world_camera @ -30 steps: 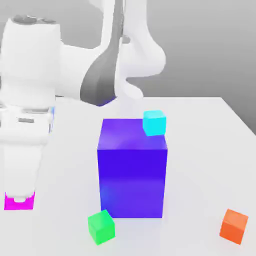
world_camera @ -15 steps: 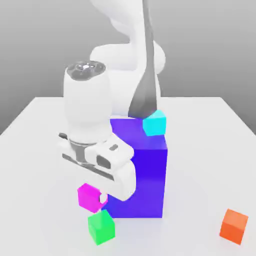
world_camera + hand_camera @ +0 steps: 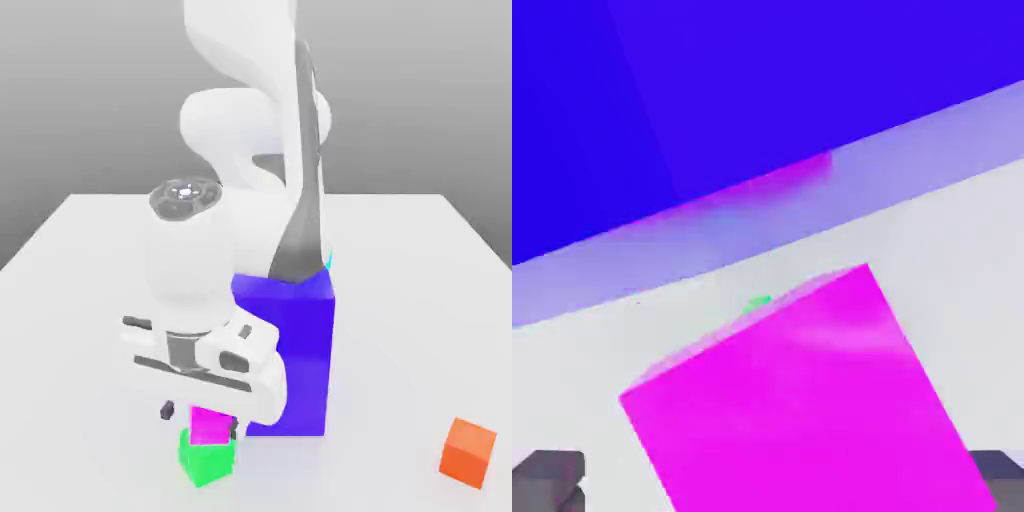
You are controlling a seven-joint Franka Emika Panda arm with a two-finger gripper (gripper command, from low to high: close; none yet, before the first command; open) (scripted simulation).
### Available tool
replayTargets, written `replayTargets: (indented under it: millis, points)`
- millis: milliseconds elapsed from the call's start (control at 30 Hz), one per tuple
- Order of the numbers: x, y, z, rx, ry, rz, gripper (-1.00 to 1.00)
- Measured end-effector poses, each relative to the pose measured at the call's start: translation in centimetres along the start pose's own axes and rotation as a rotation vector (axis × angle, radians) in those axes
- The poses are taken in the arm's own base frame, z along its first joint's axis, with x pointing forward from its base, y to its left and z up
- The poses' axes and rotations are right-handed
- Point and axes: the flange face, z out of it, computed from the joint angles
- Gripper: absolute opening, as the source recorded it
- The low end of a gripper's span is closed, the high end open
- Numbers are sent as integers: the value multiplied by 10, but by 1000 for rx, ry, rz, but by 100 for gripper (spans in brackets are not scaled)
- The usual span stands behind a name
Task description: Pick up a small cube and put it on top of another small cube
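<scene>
tool (image 3: pixel 199 418): your fingers stand spread apart, one dark tip each side of the pink cube, w/ a gap showing only at the left one in the hand view. Nothing gripped, as far as you can judge.
pink cube (image 3: pixel 211 424): sits directly on top of the green cube (image 3: pixel 207 461), right under the tool, betw. the two fingertips (image 3: pixel 166 409).
key relation: cube lies straight below the tool, on the tool's own axis. So your next move turns on going straight up, no sideways drift, or a fingertip could clip the cube.
stack fit: in the hand view (image 3: pixel 802 400) the pink cube covers nearly all of the green one; just a sliver of green (image 3: pixel 756 303) peeks past one edge. Looks about square-on, small offset at most.
stack spot: near the front edge of the tabletop (image 3: pixel 400 300), just beside the lower corner of the big blue block (image 3: pixel 295 360), on the exterior view's left of it. Cannot tell if they touch.
others: orange cube (image 3: pixel 468 451) well apart, toward the front corner at the exterior view's right. Not in your way.
progress: placing looks done; only the retreat is left, by my read.
</scene>
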Motion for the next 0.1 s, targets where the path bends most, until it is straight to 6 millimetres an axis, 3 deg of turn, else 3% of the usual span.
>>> replayTargets:
  millis: [100]
  points:
    - [0, 1, -29, -1, 1, -2, 100]
